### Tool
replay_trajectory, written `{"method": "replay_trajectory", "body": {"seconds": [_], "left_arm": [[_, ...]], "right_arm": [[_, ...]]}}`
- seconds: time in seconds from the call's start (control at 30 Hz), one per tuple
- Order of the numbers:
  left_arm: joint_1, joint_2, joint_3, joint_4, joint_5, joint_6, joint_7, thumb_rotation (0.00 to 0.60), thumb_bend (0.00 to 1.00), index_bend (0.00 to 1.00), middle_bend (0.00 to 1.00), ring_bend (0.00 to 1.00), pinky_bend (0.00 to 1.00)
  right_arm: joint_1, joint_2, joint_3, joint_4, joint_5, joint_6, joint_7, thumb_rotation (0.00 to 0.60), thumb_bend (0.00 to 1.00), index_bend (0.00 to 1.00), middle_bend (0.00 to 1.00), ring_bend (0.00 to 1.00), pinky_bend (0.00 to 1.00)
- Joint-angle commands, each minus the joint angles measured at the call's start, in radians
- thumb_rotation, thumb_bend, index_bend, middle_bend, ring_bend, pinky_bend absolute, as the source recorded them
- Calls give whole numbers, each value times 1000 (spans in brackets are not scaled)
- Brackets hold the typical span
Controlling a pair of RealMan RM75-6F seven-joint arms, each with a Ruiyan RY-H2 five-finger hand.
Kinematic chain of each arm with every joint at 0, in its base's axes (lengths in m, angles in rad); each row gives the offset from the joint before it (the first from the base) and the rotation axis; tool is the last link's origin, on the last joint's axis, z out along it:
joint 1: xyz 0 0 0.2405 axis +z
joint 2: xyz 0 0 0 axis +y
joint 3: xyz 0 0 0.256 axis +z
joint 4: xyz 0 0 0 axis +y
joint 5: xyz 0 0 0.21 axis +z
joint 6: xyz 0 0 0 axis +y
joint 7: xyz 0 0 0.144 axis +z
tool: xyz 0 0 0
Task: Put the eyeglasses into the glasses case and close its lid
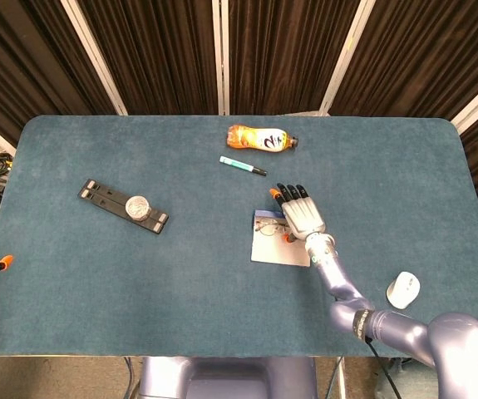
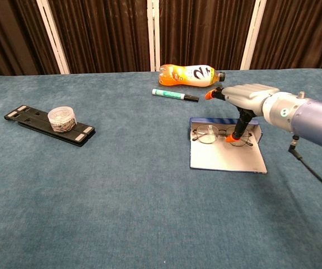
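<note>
From the head view, the glasses case (image 1: pixel 278 241) lies open and flat near the middle of the blue-green table (image 1: pixel 97 274), a pale lid panel spread toward the robot with a darker blue strip along its far edge. The eyeglasses (image 1: pixel 268 232) rest inside it, thin wire frames, partly covered by the right hand (image 1: pixel 302 216), which hangs over the case's right part with its dark, orange-tipped fingers stretched flat toward the far side. Whether it grips anything cannot be told from here. Beyond it lie a green marker (image 1: pixel 243 166) and an orange bottle (image 1: pixel 259 139) on its side; a black stand (image 1: pixel 122 205) carrying a small round tub (image 1: pixel 139 205) sits well to the left, and a white mouse (image 1: pixel 403 289) lies near the right front edge. Dark curtains with pale posts close off the back.

From the chest view, the eyeglasses (image 2: pixel 223 135) show plainly: round lenses, slim metal rims, lying across the case (image 2: pixel 225 154) just before its blue back wall. The right hand (image 2: pixel 240 100) hovers above, fingers apart (nothing is gripped), one orange-tipped finger (image 2: pixel 236 130) reaching down to the right lens. The table's (image 2: pixel 121 213) cloth looks like short-pile felt. The left hand is seen only in the head view, at its left edge.
</note>
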Motion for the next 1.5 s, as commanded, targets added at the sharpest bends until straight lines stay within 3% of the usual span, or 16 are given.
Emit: {"method": "replay_trajectory", "body": {"seconds": [0.03,0.4,0.6,0.87,1.13,1.3,1.5], "left_arm": [[-1,-1,0,4,-6,-4,1,600,0,0,0,0,0],[-9,-7,-4,23,-30,-24,2,600,0,0,0,0,0],[-13,-13,-5,30,-41,-29,10,600,0,0,0,0,0],[-14,-13,0,24,-32,-27,13,600,0,0,0,0,0],[-2,0,11,-4,7,-1,-4,600,0,0,0,0,0],[3,5,17,-17,26,8,-6,600,0,0,0,0,0],[6,7,23,-27,41,15,-7,600,0,0,0,0,0]], "right_arm": [[11,-25,11,35,5,-5,1,600,93,50,0,0,0],[44,-97,59,191,39,-52,31,600,94,51,0,0,0],[46,-92,66,192,16,-57,57,600,94,51,0,0,0],[-2,1,36,15,-46,7,51,600,93,52,0,0,0],[-101,184,-77,-279,-174,88,28,600,94,76,0,0,0],[-135,220,-125,-358,-216,113,12,600,94,86,0,0,0],[-150,212,-144,-379,-224,126,-13,600,94,89,0,0,0]]}}
